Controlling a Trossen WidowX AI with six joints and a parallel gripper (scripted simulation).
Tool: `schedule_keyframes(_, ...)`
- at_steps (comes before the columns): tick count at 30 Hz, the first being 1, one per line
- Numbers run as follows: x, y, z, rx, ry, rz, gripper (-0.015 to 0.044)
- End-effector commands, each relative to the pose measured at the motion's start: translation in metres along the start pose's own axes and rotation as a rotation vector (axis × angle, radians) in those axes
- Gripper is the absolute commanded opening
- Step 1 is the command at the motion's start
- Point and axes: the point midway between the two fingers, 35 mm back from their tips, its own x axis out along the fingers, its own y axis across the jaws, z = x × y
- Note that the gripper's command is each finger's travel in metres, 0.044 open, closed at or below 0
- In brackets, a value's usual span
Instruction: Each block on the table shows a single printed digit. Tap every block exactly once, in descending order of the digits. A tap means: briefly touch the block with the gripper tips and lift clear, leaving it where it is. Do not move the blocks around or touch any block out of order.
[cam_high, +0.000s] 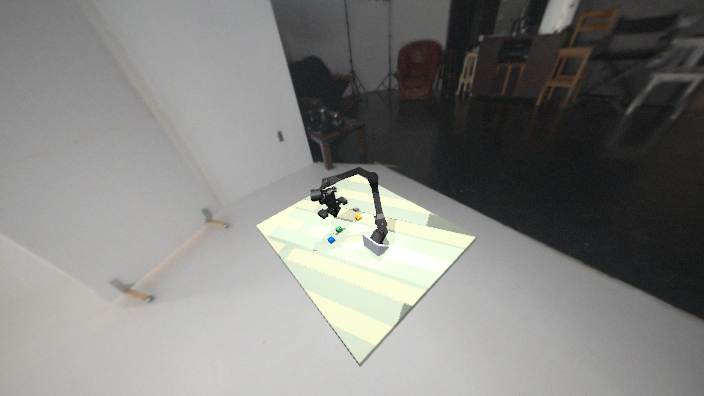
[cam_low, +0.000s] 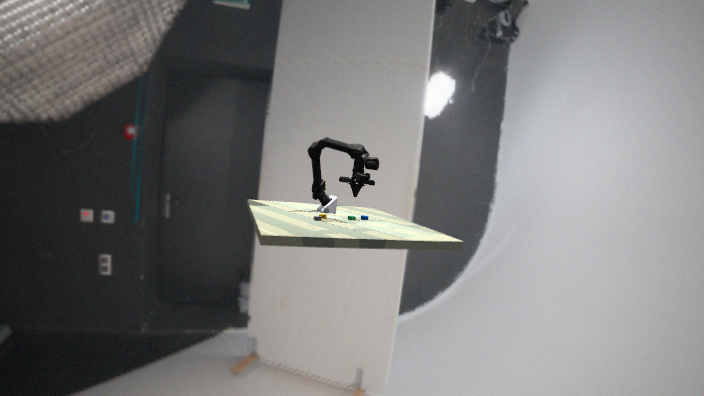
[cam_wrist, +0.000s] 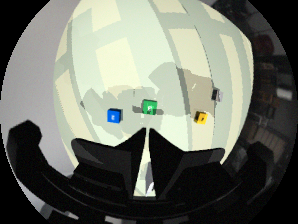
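A blue block (cam_high: 331, 240) (cam_low: 364, 217) (cam_wrist: 114, 116) lies at one end of a loose row. A green block (cam_high: 339, 229) (cam_low: 351, 218) (cam_wrist: 149, 107) lies beside it. A yellow block (cam_high: 358, 217) (cam_low: 323, 216) (cam_wrist: 201, 118) lies farther along, near a grey block (cam_high: 356, 209) (cam_low: 317, 218) (cam_wrist: 216, 95). The blue block's digit looks like a 2; the other digits are too small to read surely. My gripper (cam_high: 336, 215) (cam_low: 356, 195) (cam_wrist: 147, 131) is shut and empty, well above the table. In the wrist view its tips show just below the green block.
The striped table (cam_high: 345, 295) (cam_low: 285, 239) carries the blocks and the arm's grey base (cam_high: 374, 245) (cam_low: 330, 205). Shadows of the arm fall around the blocks. The green block is between the blue and yellow ones.
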Motion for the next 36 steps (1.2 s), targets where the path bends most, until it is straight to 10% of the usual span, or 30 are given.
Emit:
schedule_keyframes(1, -0.001, 0.003, 0.004, 0.028, 0.000, 0.015, 0.0020)
schedule_keyframes(10, 0.078, 0.004, 0.005, 0.029, -0.001, 0.013, 0.0020)
schedule_keyframes(36, 0.110, 0.004, 0.005, 0.029, -0.001, 0.012, 0.0020)
